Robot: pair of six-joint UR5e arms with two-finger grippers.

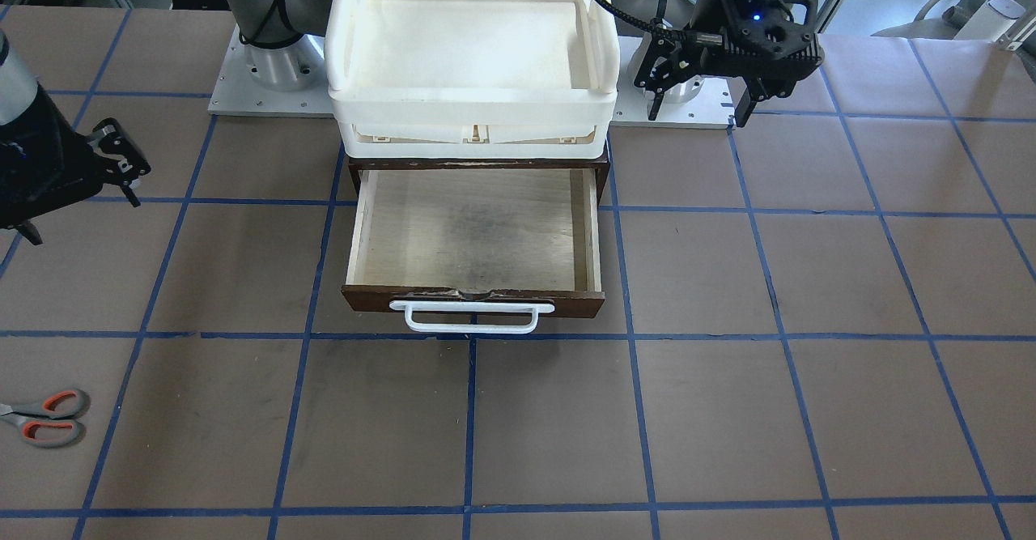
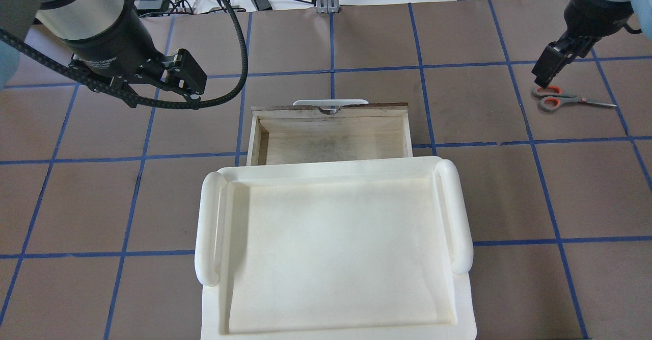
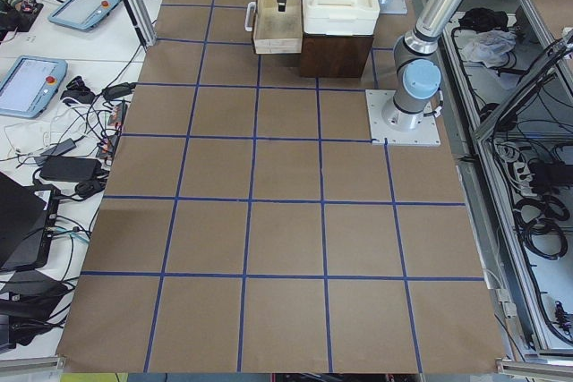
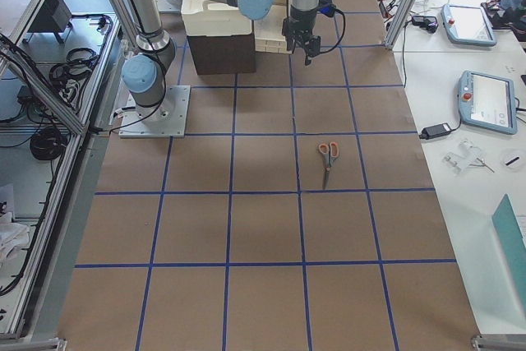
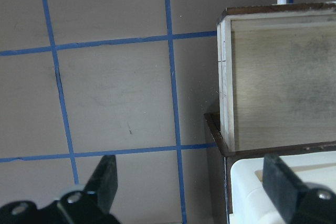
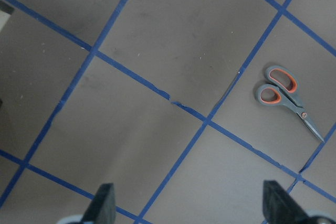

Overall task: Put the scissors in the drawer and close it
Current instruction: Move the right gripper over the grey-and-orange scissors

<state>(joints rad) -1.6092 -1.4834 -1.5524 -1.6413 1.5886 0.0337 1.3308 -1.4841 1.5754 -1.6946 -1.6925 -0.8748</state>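
Note:
The scissors [image 2: 560,98], with grey handles, orange-red loop linings and dark blades, lie flat on the brown table [image 2: 484,187] on my right side, also seen as scissors [image 1: 44,418] and scissors [image 6: 281,87]. My right gripper [image 2: 545,75] hangs open in the air near them, and in its wrist view the right gripper [image 6: 189,205] holds nothing. The dark brown drawer [image 1: 477,224] is pulled open with its pale inside bare; its white handle [image 1: 472,316] faces away from me. My left gripper [image 1: 700,99] hovers open beside the drawer [image 5: 278,87], holding nothing.
A cream-white plastic tray [image 1: 473,111] sits on top of the dark cabinet that holds the drawer. Blue tape lines grid the table. Both arm bases stand on metal plates behind the cabinet. Cables, tablets and pendants lie beyond the table edges in the side views.

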